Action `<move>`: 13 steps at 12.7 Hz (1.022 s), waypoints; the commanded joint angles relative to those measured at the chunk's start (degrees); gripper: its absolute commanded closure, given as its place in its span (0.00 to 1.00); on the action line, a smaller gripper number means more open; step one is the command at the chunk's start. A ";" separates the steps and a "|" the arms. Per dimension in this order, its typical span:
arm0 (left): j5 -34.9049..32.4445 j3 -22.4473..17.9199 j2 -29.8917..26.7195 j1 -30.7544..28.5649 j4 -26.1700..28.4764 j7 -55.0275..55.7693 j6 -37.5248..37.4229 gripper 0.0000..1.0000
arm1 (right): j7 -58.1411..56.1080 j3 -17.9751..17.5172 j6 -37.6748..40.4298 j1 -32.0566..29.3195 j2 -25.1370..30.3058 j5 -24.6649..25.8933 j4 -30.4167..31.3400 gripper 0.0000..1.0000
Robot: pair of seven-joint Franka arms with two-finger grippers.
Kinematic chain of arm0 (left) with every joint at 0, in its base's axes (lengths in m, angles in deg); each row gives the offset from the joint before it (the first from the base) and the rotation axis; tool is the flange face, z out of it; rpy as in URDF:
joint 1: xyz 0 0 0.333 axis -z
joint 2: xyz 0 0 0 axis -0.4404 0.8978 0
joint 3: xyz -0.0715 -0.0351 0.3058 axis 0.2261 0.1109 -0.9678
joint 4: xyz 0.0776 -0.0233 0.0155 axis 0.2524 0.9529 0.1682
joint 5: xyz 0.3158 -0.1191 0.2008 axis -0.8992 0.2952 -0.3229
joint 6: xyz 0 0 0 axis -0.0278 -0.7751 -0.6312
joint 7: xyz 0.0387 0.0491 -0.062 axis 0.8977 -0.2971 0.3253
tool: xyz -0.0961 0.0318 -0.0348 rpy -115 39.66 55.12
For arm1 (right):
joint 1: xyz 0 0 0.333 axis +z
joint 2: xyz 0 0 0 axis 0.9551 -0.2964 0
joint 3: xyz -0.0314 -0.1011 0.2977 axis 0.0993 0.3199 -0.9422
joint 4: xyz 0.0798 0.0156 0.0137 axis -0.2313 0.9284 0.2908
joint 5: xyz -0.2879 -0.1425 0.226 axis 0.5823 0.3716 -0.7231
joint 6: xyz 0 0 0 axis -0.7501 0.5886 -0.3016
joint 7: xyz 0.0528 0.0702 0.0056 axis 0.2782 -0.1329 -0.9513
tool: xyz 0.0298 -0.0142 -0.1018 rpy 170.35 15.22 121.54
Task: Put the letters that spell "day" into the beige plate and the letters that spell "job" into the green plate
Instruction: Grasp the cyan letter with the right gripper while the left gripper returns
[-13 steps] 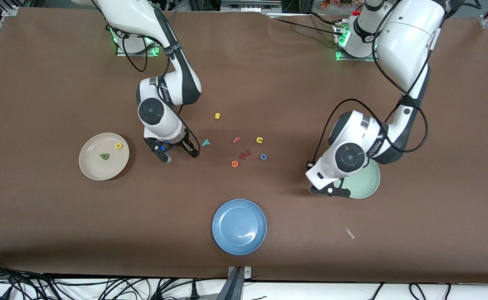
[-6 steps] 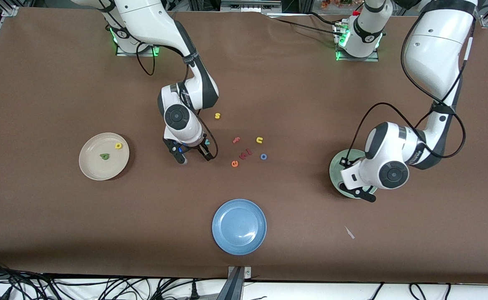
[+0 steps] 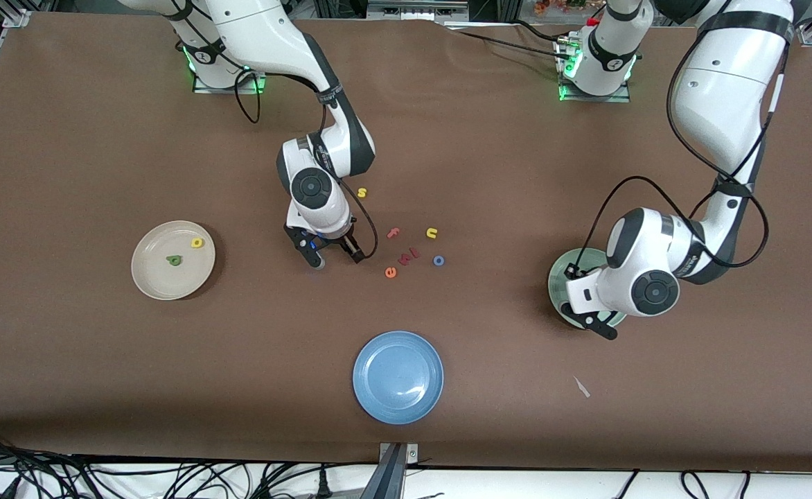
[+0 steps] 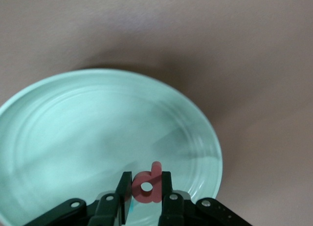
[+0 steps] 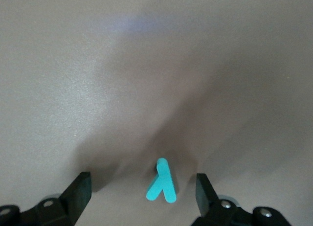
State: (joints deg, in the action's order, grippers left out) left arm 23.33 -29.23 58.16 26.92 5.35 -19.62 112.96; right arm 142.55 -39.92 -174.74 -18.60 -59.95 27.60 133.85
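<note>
Overhead, the right gripper (image 5: 142, 189), jaws spread, straddles the flat teal foam "y" (image 5: 162, 188); the left gripper (image 4: 146, 188) pinches the salmon foam "b" (image 4: 148, 184) upright above the mint-green round plate (image 4: 73, 133)

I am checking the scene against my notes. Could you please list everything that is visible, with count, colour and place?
beige plate: one, cream, toward the right arm's end of the table.
"d" and "a": one green, one yellow, in the beige plate.
"y": one, teal, on the table between the right gripper's fingers.
"b": one, salmon-red, held above the green plate.
green plate: one, pale mint, toward the left arm's end.
blue plate: one, nearest the front camera.
"o": one, blue, mid-table.
Other letters: yellow "s", yellow "u", pink "f", orange "e", mid-table.
left gripper: shut on the "b".
right gripper: open, low around the "y".
</note>
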 commanded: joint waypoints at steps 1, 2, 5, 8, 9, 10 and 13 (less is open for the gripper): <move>-0.61 1.30 0.81 -0.09 0.35 -0.91 2.32 1.00 | -0.83 0.49 -0.69 0.25 -0.58 -1.33 -0.46 0.29; -0.70 1.31 0.99 -0.09 0.44 -0.99 2.50 1.00 | -0.92 0.49 -0.69 0.16 -0.49 -1.33 -0.46 0.40; -0.70 1.39 1.17 0.00 0.35 -0.38 2.50 0.58 | -1.27 0.49 -0.69 -0.02 -0.40 -1.42 -0.46 0.69; 0.35 1.74 0.73 -0.17 0.35 -0.73 1.89 0.00 | -1.27 0.49 -0.69 -0.02 -0.40 -1.42 -0.46 0.81; 0.53 1.75 0.47 -0.70 0.35 -1.08 1.63 0.00 | -1.27 0.49 -0.69 -0.11 -0.40 -1.42 -0.46 0.86; 0.53 1.75 0.03 -0.96 0.35 -1.08 1.02 0.00 | -1.27 0.58 -0.60 -0.19 -0.40 -1.42 -0.73 0.92; 1.58 2.10 -3.39 -0.53 -0.53 0.84 -2.67 0.00 | -3.80 0.67 5.42 -3.35 0.74 -1.33 -4.05 1.00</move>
State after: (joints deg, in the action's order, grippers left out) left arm 23.63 -27.72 58.38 26.33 4.55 -19.50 113.07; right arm 141.85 -39.15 -174.52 -19.55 -59.76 27.41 132.78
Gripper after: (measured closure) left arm 0.000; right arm 0.811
